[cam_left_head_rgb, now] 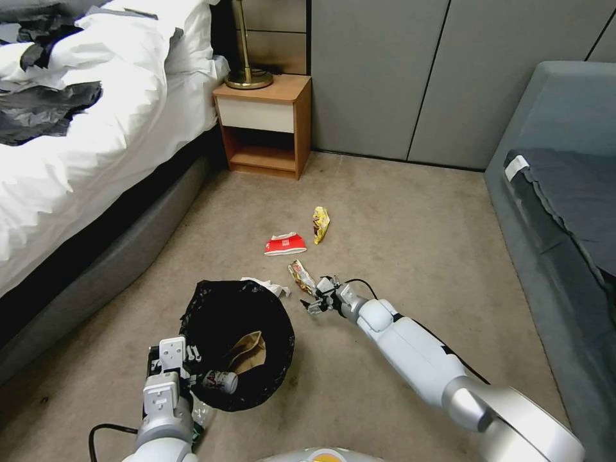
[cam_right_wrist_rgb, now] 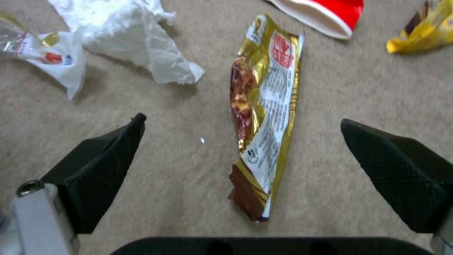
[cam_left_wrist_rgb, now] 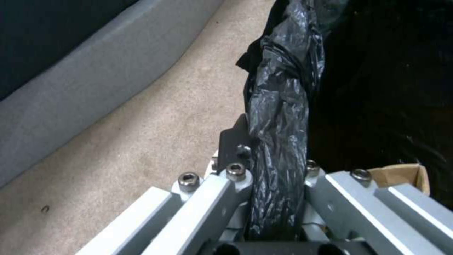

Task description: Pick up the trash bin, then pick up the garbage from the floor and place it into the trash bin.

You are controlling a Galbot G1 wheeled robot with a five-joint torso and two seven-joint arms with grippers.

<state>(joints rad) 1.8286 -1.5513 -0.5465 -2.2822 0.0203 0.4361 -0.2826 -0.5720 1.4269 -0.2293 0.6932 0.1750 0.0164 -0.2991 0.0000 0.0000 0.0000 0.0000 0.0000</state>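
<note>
The trash bin [cam_left_head_rgb: 212,301], lined with a black bag [cam_left_wrist_rgb: 283,88], is held at its left rim by my left gripper [cam_left_head_rgb: 190,360], which is shut on the bagged rim [cam_left_wrist_rgb: 276,159]. Inside lie a brown paper bag [cam_left_head_rgb: 249,351] and a small white can [cam_left_head_rgb: 221,382]. My right gripper [cam_left_head_rgb: 316,299] hangs open just above the carpet. Between its spread fingers [cam_right_wrist_rgb: 104,170] lies a gold-and-brown wrapper [cam_right_wrist_rgb: 264,117], untouched. Beyond it on the floor are a white tissue [cam_right_wrist_rgb: 137,35], a red-and-white packet [cam_left_head_rgb: 285,244] and a yellow snack wrapper [cam_left_head_rgb: 320,224].
A bed [cam_left_head_rgb: 96,128] with a grey base runs along the left. A wooden nightstand [cam_left_head_rgb: 266,125] stands at the back, and a grey sofa [cam_left_head_rgb: 564,192] fills the right. Open carpet lies between the litter and the sofa.
</note>
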